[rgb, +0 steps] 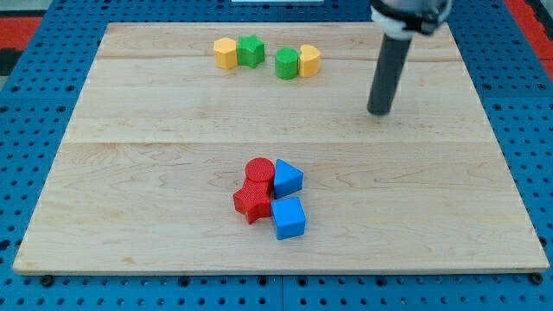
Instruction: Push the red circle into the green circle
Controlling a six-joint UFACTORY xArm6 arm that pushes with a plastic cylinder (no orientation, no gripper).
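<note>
Wooden desk [130, 173] fills the view; dark rod descends from the view's top right, no claw visible, so its state cannot be told, the tip [378, 112] well apart from all blocks. Low centre cluster: blue cube [289, 218], blue triangular block [288, 178], red star-like block [252, 204], red circle [259, 169] touching at cluster top. Top row: green circle [287, 63] against a yellow block [309, 60]; left of them, green star-like block [251, 50] against another yellow block [225, 53].
</note>
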